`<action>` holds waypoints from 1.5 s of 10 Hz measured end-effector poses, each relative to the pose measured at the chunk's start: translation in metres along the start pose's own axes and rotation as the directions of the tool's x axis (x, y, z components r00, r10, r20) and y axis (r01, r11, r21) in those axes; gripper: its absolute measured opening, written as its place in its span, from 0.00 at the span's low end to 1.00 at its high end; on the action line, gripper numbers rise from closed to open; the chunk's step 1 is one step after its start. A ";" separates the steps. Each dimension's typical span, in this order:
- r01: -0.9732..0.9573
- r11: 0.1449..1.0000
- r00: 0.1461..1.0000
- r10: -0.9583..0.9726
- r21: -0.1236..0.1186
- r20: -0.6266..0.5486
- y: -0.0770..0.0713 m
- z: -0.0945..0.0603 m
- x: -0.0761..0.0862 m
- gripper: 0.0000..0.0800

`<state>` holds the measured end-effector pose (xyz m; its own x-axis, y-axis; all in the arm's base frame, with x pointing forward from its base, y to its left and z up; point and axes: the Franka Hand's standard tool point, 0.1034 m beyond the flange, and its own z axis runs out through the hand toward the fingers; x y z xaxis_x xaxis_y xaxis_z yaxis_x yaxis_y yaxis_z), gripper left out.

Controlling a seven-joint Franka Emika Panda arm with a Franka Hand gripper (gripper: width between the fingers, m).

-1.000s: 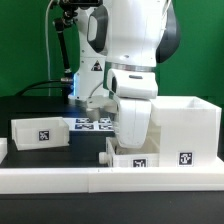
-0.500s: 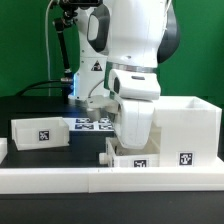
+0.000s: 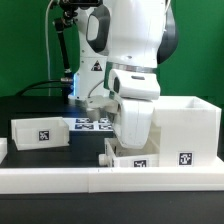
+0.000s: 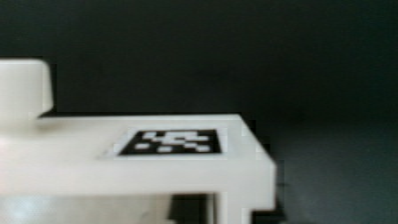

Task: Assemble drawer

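Lately changed: nothing.
Pincer (image 3: 115, 146): at small white plastic tray (image 3: 135, 158), grip cannot be told.
Meaning: tray not yet inserted.

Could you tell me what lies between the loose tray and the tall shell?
The marker board and the second tray, seen in the exterior view.

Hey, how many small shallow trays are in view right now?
2. The left tray stands alone at the exterior view's left. The second tray sits in front, beside the tall shell. The arm blocks some table, so another could be hidden.
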<state>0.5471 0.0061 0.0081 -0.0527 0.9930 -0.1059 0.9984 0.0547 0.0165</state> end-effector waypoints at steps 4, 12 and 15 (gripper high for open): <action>-0.003 1.000 1.000 0.003 -0.011 0.000 0.004 -0.009 0.001 0.69; 0.044 0.999 0.997 -0.046 0.021 0.058 0.059 -0.061 -0.032 0.81; 0.032 0.999 0.998 -0.033 0.018 0.058 0.061 -0.060 -0.042 0.81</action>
<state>0.6089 -0.0258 0.0735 -0.0840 0.9828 -0.1643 0.9964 0.0844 -0.0046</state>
